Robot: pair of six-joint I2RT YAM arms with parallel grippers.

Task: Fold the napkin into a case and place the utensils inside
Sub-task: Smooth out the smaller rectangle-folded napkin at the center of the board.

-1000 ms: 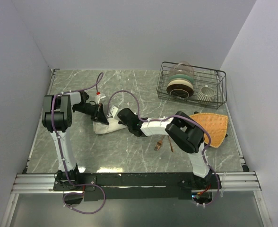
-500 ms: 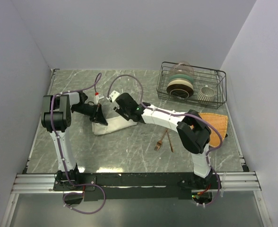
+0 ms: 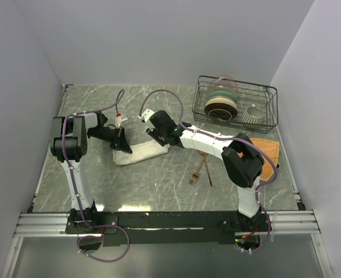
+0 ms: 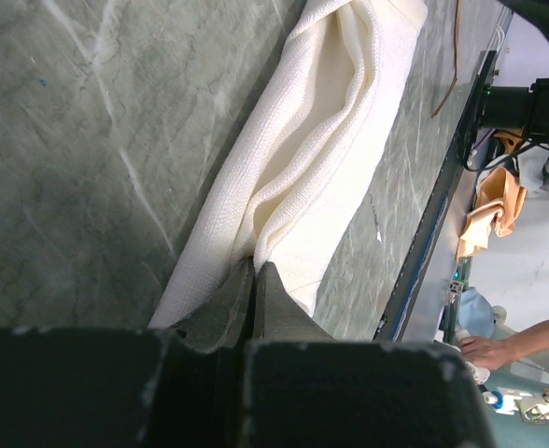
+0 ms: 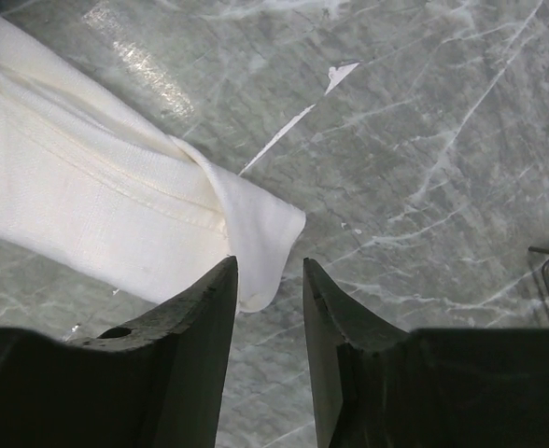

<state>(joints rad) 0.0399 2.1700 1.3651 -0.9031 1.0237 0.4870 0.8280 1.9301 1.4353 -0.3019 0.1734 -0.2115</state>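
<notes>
Cream cloth is lying as one long folded strip: the napkin is sitting on the table, left of centre. My left gripper is pinning its left end, jaws clamped together on the cloth, I judge to keep the fold from slipping. My right gripper is hovering over the opposite corner, jaws apart, gripping nothing. I am counting one napkin, one fork and, as far as this small view shows, one spoon, both lying outside the cloth, apart to its right.
</notes>
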